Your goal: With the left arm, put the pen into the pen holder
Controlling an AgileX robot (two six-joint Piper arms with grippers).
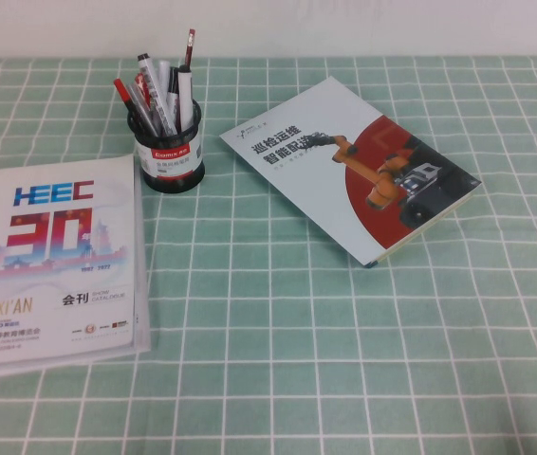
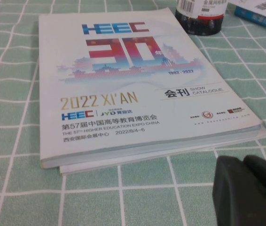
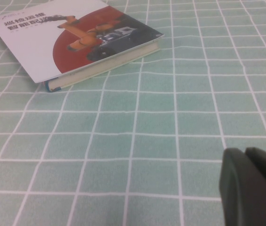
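The pen holder [image 1: 167, 159], a black mesh cup with a red-and-white label, stands at the back left of the table, and its base shows in the left wrist view [image 2: 199, 19]. The pen [image 1: 185, 98], white-barrelled with a black cap, stands upright inside it among slim red pens. Neither arm shows in the high view. My left gripper [image 2: 243, 162] hangs low over the cloth at the near corner of the catalogue, shut and empty. My right gripper [image 3: 245, 153] is also shut with nothing in it, over bare cloth on the near side of the robot book.
A white HEEC catalogue [image 1: 50, 265] [image 2: 137, 84] lies at the left, just in front of the holder. A book with an orange robot on its cover [image 1: 349, 166] [image 3: 76, 42] lies at the back middle. A green checked cloth [image 1: 344, 360] covers the table.
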